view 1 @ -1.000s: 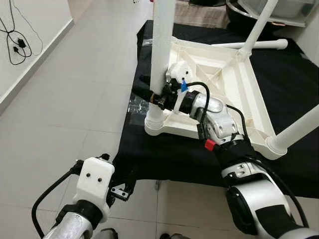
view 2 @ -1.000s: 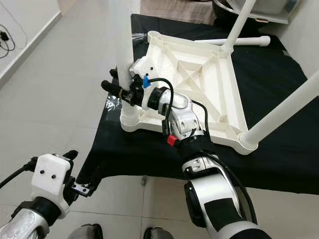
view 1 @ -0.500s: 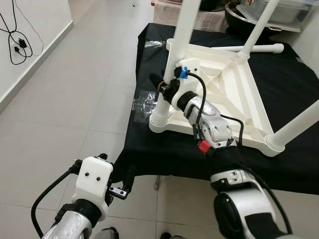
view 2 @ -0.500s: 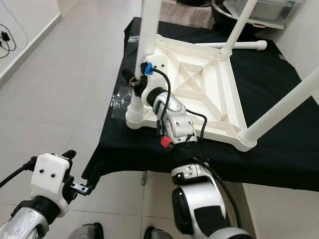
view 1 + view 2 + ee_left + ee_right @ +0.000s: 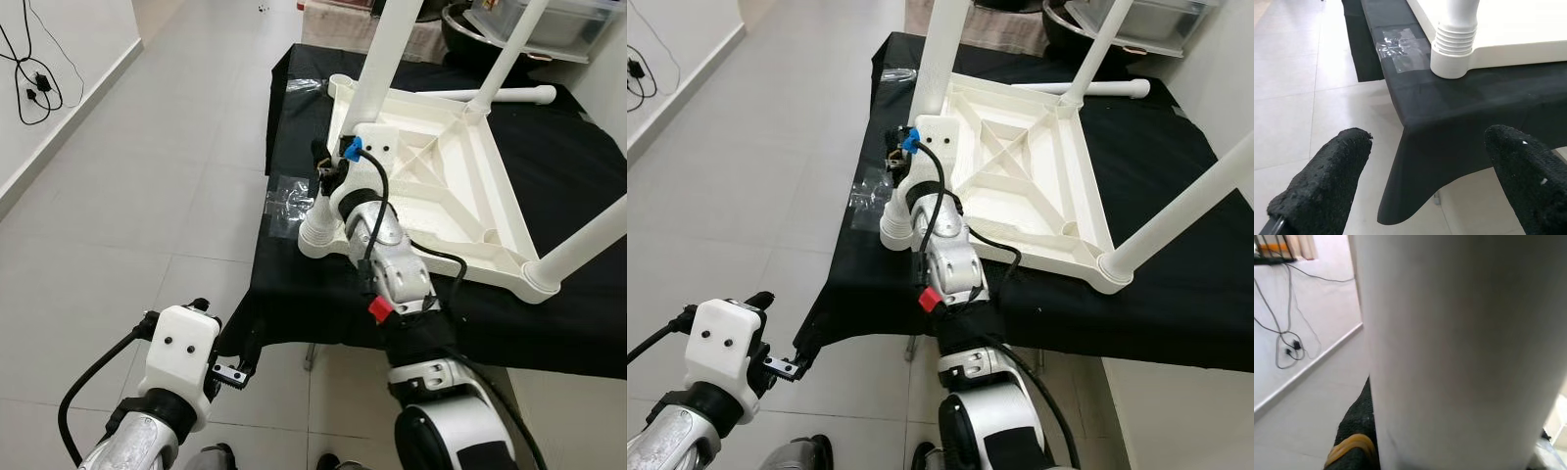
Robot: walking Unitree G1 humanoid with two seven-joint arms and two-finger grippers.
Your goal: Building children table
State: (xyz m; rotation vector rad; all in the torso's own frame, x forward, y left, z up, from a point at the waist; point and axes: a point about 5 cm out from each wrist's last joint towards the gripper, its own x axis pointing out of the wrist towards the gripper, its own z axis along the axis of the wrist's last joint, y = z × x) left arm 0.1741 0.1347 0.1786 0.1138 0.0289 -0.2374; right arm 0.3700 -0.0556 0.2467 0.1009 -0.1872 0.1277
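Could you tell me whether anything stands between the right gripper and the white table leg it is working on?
Nothing visible does: the right gripper is already at the near-corner table leg, just above its ribbed socket.

bright, even, sharp indoor light

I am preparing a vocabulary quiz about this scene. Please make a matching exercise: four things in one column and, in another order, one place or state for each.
Things:
1. right gripper
2. left gripper
3. loose table leg
4. clear plastic wrap

States:
a. open, low beside the black cloth's edge
b. lying flat behind the tabletop
c. closed on the near-left leg
d. crumpled on the cloth beside that leg

Pairs: 1-c, 2-a, 3-b, 4-d
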